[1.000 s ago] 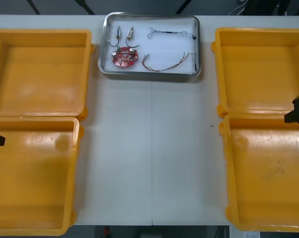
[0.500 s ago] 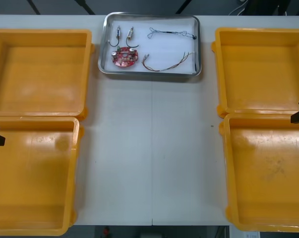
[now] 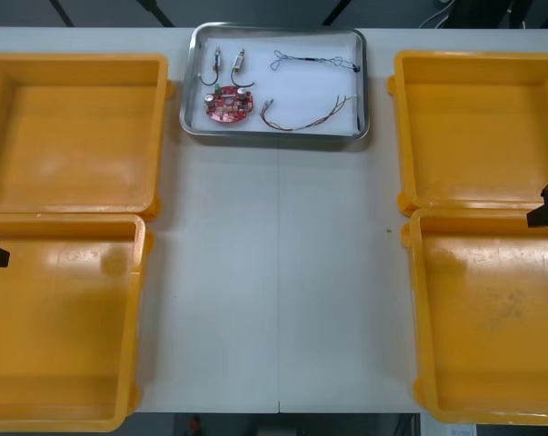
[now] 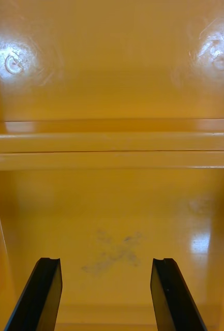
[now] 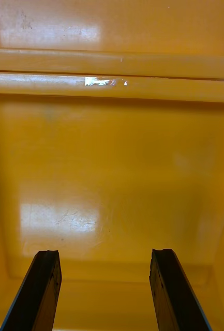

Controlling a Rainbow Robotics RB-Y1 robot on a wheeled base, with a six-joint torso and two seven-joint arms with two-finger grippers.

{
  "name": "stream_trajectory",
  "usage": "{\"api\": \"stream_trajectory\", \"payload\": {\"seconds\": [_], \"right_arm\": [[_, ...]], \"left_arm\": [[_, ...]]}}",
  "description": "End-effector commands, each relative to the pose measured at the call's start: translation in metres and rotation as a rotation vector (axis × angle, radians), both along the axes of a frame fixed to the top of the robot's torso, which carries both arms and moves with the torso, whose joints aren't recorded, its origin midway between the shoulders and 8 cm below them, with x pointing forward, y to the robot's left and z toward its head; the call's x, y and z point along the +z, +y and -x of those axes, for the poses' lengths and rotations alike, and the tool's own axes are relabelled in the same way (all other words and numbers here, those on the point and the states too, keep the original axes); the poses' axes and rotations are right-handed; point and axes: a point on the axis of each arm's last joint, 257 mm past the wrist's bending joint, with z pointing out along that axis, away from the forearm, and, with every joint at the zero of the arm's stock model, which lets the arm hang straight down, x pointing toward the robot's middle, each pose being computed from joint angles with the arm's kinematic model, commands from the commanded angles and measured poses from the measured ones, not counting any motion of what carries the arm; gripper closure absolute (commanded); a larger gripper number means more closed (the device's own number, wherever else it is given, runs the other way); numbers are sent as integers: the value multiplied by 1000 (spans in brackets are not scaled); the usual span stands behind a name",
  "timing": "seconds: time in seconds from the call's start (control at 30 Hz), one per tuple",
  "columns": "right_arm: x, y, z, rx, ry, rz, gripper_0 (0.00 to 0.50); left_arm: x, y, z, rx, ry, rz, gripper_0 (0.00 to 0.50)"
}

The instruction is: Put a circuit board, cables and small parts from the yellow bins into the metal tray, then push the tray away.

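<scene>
Now both pairs of fingers stand spread apart, released. The left gripper (image 5: 104, 253) hangs over the near left yellow bin (image 3: 64, 345) at 9 o'clock. The right gripper (image 4: 105, 264) is at 3 o'clock, where the two right yellow bins (image 3: 478, 136) meet. At the table's (image 3: 274, 272) 12 o'clock lies the metal tray (image 3: 275, 134), its long axis running 9 to 3. It holds a red circuit board (image 3: 229, 104) and small metal parts (image 3: 217, 59) toward 9, and a black cable (image 3: 314, 61) and a red and yellow cable (image 3: 305, 120) toward 3.
</scene>
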Motion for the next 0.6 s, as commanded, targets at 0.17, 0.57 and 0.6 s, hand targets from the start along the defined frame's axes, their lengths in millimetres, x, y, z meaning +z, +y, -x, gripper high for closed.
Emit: {"api": "stream_trajectory", "payload": {"seconds": [0.17, 0.57, 0.6], "right_arm": [[0, 2, 0, 9, -9, -9, 0], [0, 2, 0, 9, -9, -9, 0], [0, 2, 0, 9, -9, -9, 0]], "left_arm": [[13, 7, 1, -23, -19, -45, 0], [13, 7, 1, -23, -19, -45, 0], [13, 7, 1, -23, -19, -45, 0]]}}
